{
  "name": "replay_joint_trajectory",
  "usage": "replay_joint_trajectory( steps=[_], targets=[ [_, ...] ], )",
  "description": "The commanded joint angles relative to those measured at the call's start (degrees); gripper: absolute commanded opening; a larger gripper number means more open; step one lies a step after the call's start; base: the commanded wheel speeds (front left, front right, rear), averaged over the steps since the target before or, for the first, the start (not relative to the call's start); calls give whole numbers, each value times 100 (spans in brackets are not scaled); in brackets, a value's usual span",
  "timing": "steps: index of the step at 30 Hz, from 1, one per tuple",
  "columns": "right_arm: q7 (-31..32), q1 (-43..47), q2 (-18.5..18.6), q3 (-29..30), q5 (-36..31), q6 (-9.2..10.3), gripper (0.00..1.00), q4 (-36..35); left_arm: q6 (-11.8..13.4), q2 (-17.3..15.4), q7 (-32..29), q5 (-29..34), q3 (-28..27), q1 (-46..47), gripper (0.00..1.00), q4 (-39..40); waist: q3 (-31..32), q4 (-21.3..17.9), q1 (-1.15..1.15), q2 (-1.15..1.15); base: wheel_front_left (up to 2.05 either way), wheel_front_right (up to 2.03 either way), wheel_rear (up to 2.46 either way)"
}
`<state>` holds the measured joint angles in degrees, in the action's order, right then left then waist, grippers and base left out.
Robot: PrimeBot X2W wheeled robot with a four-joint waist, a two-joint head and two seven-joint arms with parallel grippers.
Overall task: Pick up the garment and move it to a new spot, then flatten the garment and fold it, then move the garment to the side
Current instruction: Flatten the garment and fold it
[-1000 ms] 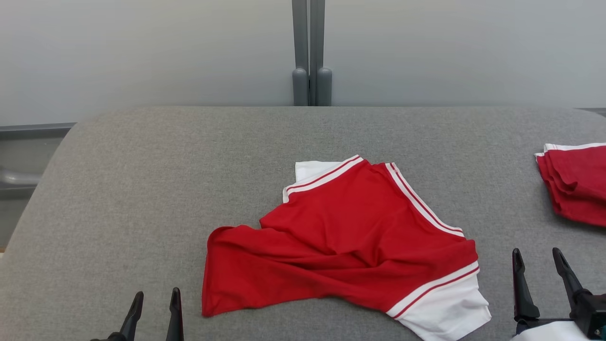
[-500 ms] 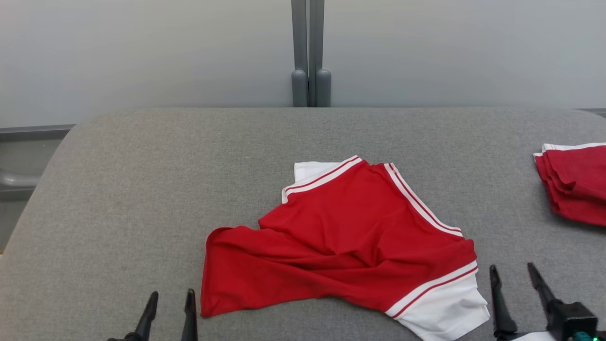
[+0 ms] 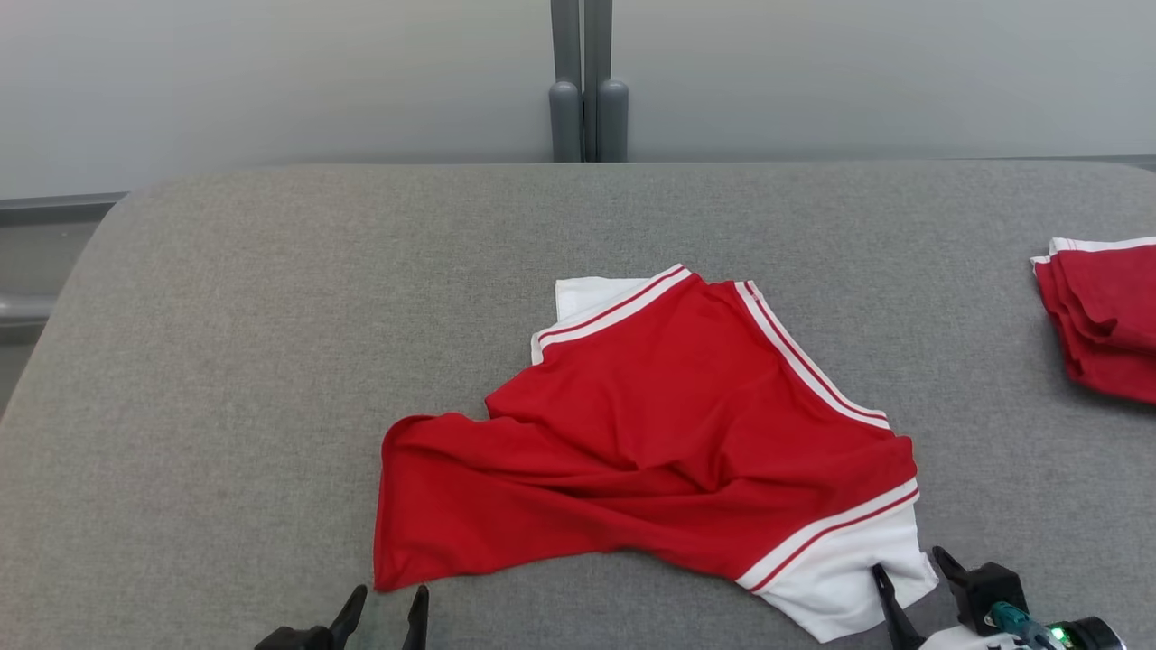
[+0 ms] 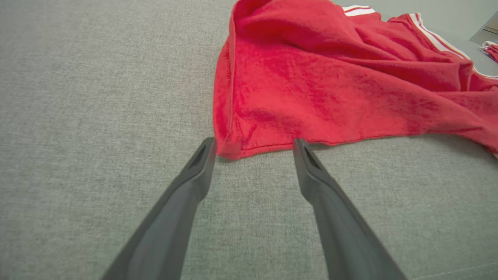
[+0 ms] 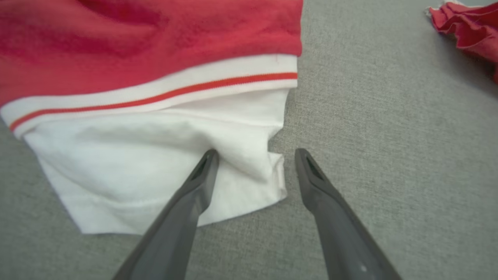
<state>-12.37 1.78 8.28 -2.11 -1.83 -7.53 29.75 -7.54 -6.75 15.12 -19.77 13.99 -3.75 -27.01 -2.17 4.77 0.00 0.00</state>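
A red garment [image 3: 659, 433] with white striped bands and a white sleeve lies crumpled on the grey table [image 3: 226, 361]. My left gripper [image 3: 388, 607] stands open at the garment's near left corner [image 4: 233, 147], its fingertips just short of the hem. My right gripper [image 3: 912, 573] is open at the white sleeve [image 5: 155, 155]. In the right wrist view my right gripper [image 5: 255, 155] straddles the sleeve's corner, one finger resting over the white cloth and the other on bare table.
Folded red garments [image 3: 1102, 316] lie in a stack at the table's right edge, also seen as folded red garments [image 5: 467, 27] in the right wrist view. A grey post [image 3: 587, 81] stands behind the table against a pale wall. Bare table stretches to the left.
Both grippers have moved inward toward the garment, the left to its near left corner, the right onto the white sleeve. The head camera has tilted, shifting the whole scene slightly upward.
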Motion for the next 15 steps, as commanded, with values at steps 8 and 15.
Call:
replay_joint_trajectory(
  steps=[8,15],
  targets=[
    [418,-298,158,-363,207,9,100,276,9,-83,0,-54,45,454,100,-401,-191,16,0,0,0,0,0],
    [631,-355,152,-583,437,5,100,427,9,-164,0,-277,292,671,14,-630,-260,7,0,0,0,0,0]
  ],
)
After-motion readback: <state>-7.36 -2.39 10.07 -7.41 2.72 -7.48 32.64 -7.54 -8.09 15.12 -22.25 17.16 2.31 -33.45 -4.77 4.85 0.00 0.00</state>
